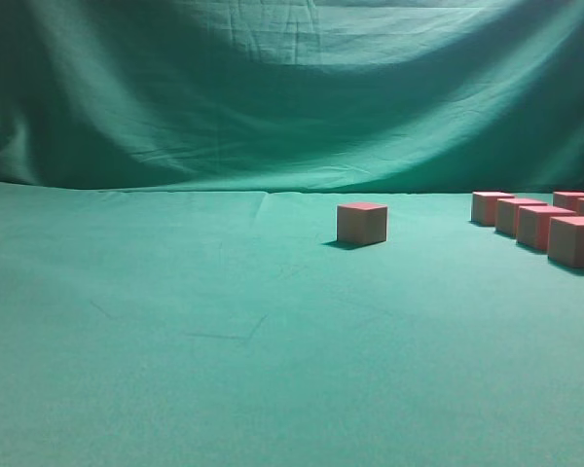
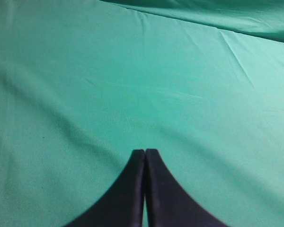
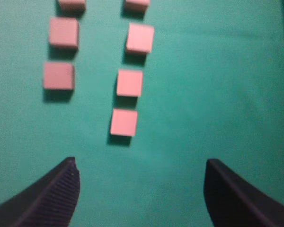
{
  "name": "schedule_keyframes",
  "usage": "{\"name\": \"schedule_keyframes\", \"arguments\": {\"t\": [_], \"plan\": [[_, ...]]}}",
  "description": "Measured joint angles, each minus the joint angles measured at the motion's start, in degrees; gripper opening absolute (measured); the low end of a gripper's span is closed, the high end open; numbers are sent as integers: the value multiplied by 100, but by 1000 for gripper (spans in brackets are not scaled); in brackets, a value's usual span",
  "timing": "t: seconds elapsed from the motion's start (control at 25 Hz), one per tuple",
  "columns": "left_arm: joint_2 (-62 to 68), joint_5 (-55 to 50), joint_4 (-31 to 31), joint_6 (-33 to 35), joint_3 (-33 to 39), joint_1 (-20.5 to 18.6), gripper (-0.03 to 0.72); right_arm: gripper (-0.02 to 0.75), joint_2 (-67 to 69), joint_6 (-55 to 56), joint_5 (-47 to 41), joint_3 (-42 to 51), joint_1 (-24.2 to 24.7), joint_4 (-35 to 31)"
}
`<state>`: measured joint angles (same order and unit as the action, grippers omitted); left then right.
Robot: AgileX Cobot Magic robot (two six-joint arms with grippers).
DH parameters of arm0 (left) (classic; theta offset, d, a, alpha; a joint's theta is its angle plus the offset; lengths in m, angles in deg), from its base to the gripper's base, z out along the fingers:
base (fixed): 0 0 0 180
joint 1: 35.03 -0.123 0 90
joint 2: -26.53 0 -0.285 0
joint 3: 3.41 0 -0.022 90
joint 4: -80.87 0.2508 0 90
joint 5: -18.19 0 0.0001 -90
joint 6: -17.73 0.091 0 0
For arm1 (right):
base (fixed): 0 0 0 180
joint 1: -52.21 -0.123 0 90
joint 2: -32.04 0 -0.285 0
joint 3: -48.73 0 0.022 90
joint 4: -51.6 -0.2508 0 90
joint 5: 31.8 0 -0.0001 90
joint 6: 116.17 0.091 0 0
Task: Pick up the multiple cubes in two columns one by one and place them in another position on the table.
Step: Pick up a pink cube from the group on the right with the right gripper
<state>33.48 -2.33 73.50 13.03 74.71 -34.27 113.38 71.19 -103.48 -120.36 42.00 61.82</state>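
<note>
Green table (image 3: 236,94), cubes (image 3: 124,122) ahead of spread, empty right end effector (image 3: 141,189)

draped green backdrop cloth (image 1: 292,88), wrinkled, dim

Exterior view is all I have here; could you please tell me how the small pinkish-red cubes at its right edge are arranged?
Observer: The right wrist view shows the small pinkish-red cubes in two columns on the green cloth table. Three are visible in the picture's left column and four in the other.
Operator: Thank you; is the right tool holding one?
Observer: No, the right tool is open and empty, short of the nearest cube.
Operator: And the left tool?
Observer: The left tool is shut over bare cloth.
</note>
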Motion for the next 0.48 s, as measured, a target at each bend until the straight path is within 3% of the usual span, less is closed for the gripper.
{"name": "schedule_keyframes", "arguments": {"t": [0.24, 0.48], "plan": [[0, 0, 0, 0, 0, 0, 0, 539, 18, 451, 1049, 1515, 341, -170], [0, 0, 0, 0, 0, 0, 0, 539, 730, 475, 1988, 1982, 416, -458]]}}
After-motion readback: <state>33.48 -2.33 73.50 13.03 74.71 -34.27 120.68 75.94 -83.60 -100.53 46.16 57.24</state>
